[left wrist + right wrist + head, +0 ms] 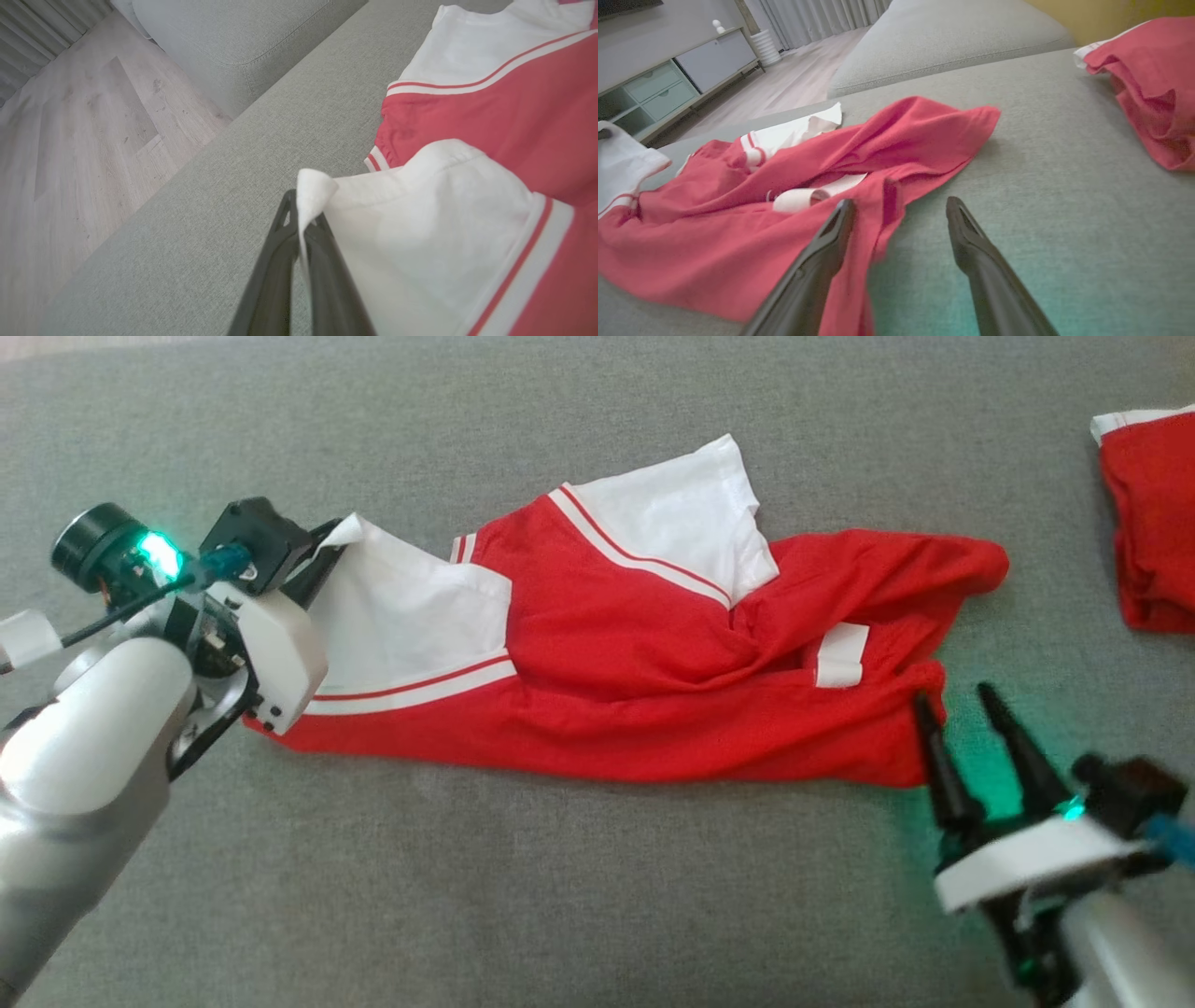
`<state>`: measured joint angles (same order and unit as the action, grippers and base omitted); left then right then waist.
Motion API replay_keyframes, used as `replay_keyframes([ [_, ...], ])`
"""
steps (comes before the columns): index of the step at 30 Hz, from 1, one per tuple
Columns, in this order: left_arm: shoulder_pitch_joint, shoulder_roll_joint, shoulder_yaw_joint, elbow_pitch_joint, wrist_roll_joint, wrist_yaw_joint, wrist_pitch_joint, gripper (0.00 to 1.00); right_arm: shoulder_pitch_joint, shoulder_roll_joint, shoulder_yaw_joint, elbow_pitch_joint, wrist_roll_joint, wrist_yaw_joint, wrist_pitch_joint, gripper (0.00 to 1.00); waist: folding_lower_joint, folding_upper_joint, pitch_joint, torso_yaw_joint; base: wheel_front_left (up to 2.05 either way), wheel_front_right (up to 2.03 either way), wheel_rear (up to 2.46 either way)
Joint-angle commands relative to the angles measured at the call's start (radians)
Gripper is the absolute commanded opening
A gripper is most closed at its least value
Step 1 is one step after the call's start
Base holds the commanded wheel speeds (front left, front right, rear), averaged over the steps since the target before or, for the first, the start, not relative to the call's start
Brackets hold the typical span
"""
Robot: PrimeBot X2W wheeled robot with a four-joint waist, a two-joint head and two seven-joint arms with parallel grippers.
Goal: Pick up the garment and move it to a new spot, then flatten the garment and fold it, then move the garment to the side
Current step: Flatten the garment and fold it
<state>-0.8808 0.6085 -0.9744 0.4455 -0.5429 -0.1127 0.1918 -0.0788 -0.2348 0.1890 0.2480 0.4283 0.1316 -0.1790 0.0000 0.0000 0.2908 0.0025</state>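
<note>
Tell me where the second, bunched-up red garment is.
In the head view the bunched red garment lies at the upper right edge on the grey couch surface, apart from the spread red-and-white garment.

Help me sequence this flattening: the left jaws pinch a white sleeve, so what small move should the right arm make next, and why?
Probably shut the right jaws on the red hem corner of the garment. They stand open with that edge between them, one finger over the cloth, the other over bare sofa, while the left jaws are shut on the sleeve.
</note>
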Motion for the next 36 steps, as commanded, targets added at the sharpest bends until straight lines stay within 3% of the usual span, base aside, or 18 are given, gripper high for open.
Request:
replay_keyframes([
  [1,-0.053,0.035,0.042,-0.023,0.005,0.011,-0.006,0.00,-0.039,-0.038,0.016,-0.027,0.035,-0.001,0.026,1.00,0.0000,0.0000,-0.003,0.001,0.00,0.00,0.00],
  [10,-0.054,0.036,0.028,-0.045,0.000,0.013,0.012,0.00,-0.131,-0.180,0.067,-0.077,0.426,-0.001,0.382,1.00,0.0000,0.0000,-0.004,0.010,0.00,0.00,0.00],
  [16,-0.059,0.033,0.019,-0.052,-0.002,0.010,0.017,0.00,-0.148,-0.260,0.108,-0.103,0.618,-0.001,0.539,1.00,0.0000,0.0000,0.000,0.025,0.00,0.00,0.00],
  [18,-0.061,0.030,0.016,-0.053,-0.003,0.010,0.017,0.00,-0.142,-0.281,0.121,-0.108,0.637,-0.001,0.556,0.94,0.0000,0.0000,0.000,0.031,0.00,0.00,0.00],
  [19,-0.061,0.029,0.014,-0.053,-0.003,0.010,0.017,0.00,-0.139,-0.288,0.125,-0.111,0.645,-0.001,0.556,0.76,0.0000,0.0000,-0.001,0.033,0.00,0.00,0.00],
  [20,-0.061,0.028,0.013,-0.052,-0.004,0.009,0.016,0.00,-0.136,-0.294,0.126,-0.115,0.653,-0.001,0.552,0.67,0.0000,0.0000,-0.002,0.035,0.00,0.00,0.00],
  [25,-0.059,0.027,0.009,-0.049,-0.007,0.009,0.013,0.00,-0.123,-0.317,0.116,-0.143,0.672,-0.001,0.518,0.80,0.0000,0.0000,-0.009,0.039,0.00,0.00,0.00],
  [27,-0.056,0.027,0.007,-0.046,-0.009,0.009,0.011,0.00,-0.109,-0.331,0.116,-0.159,0.681,-0.001,0.515,0.80,0.0000,0.0000,-0.014,0.039,0.00,0.00,0.00],
  [29,-0.053,0.029,0.007,-0.044,-0.013,0.009,0.009,0.00,-0.094,-0.341,0.124,-0.175,0.690,-0.001,0.523,0.98,0.0000,0.0000,-0.018,0.038,0.00,0.00,0.00],
  [30,-0.052,0.030,0.006,-0.043,-0.014,0.009,0.009,0.00,-0.088,-0.347,0.130,-0.182,0.694,-0.001,0.529,1.00,0.0000,0.0000,-0.019,0.038,0.00,0.00,0.00],
  [34,-0.050,0.031,0.005,-0.041,-0.018,0.009,0.005,0.00,-0.081,-0.354,0.144,-0.192,0.700,-0.001,0.530,1.00,0.0000,0.0000,-0.020,0.037,0.00,0.00,0.00],
  [36,-0.051,0.031,0.004,-0.040,-0.020,0.009,0.003,0.00,-0.085,-0.351,0.148,-0.192,0.702,-0.001,0.523,0.87,0.0000,0.0000,-0.018,0.037,0.00,0.00,0.00],
])
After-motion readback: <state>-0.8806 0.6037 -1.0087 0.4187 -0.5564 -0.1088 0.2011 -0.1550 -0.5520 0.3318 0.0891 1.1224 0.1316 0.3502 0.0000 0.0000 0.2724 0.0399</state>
